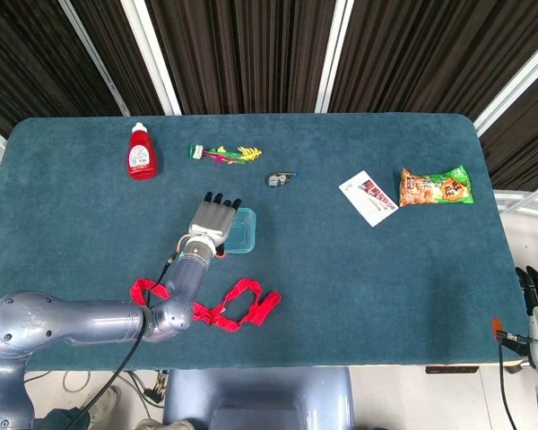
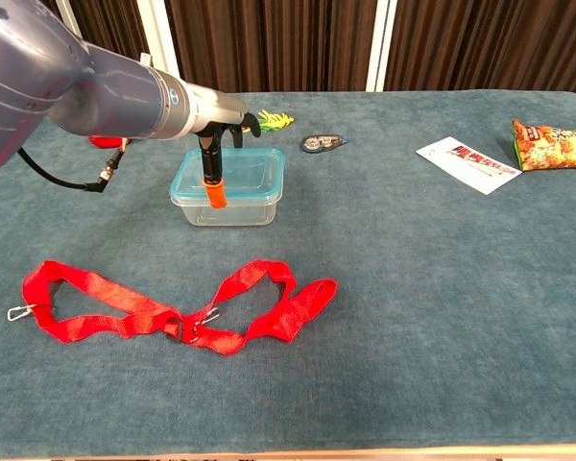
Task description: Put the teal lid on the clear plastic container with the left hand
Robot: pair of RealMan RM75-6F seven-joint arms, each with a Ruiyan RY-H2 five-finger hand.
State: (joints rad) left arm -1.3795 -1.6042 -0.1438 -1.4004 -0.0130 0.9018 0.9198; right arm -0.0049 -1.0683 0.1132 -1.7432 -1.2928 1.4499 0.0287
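Note:
The teal lid [image 2: 248, 173] lies flat on top of the clear plastic container [image 2: 232, 209], left of the table's middle. In the head view only the lid's right part [image 1: 242, 229] shows beside my left hand [image 1: 212, 218]. My left hand [image 2: 217, 123] reaches over the lid's left side. Its orange-tipped thumb points down across the lid to the front rim, and the fingers curl behind the back edge, pinching the lid. My right hand [image 1: 535, 290] hangs off the table at the lower right, fingers straight and holding nothing.
A red strap [image 2: 173, 317] lies in loops in front of the container. Behind it are a red sauce bottle [image 1: 142, 152], a colourful packet [image 1: 224, 153] and a small tape dispenser [image 2: 323, 144]. A white card [image 2: 466, 164] and a snack bag [image 2: 555, 142] lie to the right.

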